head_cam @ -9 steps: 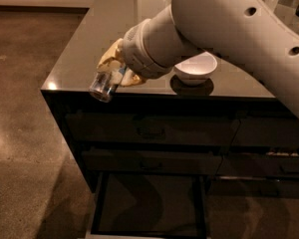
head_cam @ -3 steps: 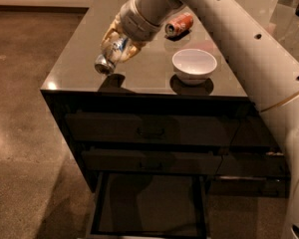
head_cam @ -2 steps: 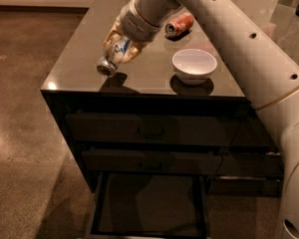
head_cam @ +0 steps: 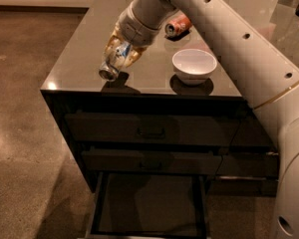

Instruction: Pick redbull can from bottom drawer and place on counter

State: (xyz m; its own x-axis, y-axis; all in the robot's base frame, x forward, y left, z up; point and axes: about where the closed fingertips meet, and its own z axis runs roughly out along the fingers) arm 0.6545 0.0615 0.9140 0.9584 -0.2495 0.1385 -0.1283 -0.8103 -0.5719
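My gripper (head_cam: 120, 54) is opening around the redbull can (head_cam: 114, 61), a slim silver and blue can. The can is tilted, lower end toward the front left, just above the front-left part of the counter (head_cam: 89, 49). The can's shadow lies on the counter right under it. The bottom drawer (head_cam: 149, 203) stands pulled open below, its dark floor bare.
A white bowl (head_cam: 194, 65) stands on the counter right of the gripper. An orange-red can (head_cam: 177, 25) lies on its side behind the bowl. Two closed handled drawers (head_cam: 149, 132) are above the open one. My arm crosses from upper right. Brown floor lies to the left.
The gripper with the can has stayed almost still above the counter's front left over the last second; three seconds ago it was at the counter's front edge.
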